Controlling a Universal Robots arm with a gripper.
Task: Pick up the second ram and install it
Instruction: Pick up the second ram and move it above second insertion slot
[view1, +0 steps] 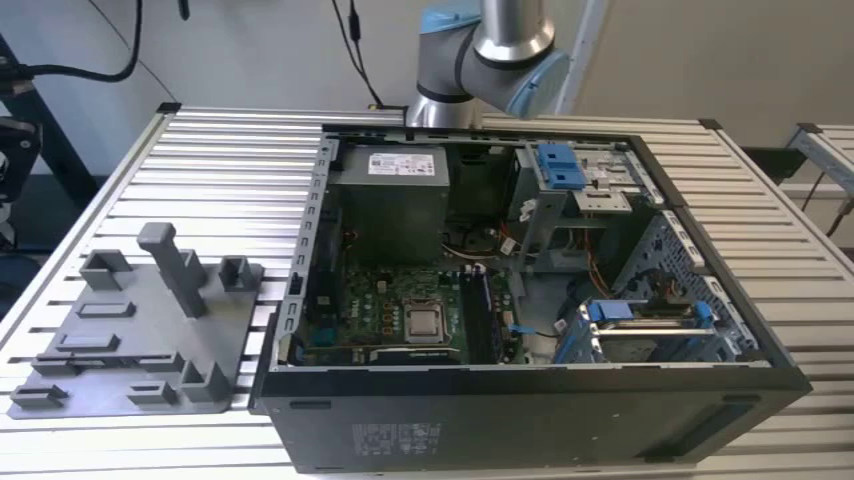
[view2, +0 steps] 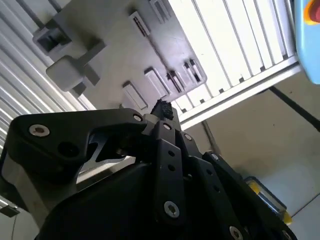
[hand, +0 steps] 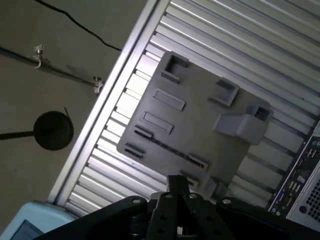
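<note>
Your fingers (hand: 177, 185) meet tip to tip in the first wrist view, and you see nothing between them. They hang over the grey holder plate (hand: 200, 120), clear of it. The second ram (hand: 167, 146) appears as a thin dark strip set on edge across that plate. The plate lies on the slatted worktop (view1: 200, 160), to the exterior view's left of the open computer case (view1: 534, 420).

Soft, even light fills the exterior view, though the computer case (view1: 534, 420) is shaded inside. In the second wrist view the table slats (view2: 235, 45) blow out to white glare — the gripper (view2: 162, 111) reads near-black against them. In the first wrist view the holder plate (hand: 200, 125) throws faint shadows and the floor (hand: 50, 50) is dim.
</note>
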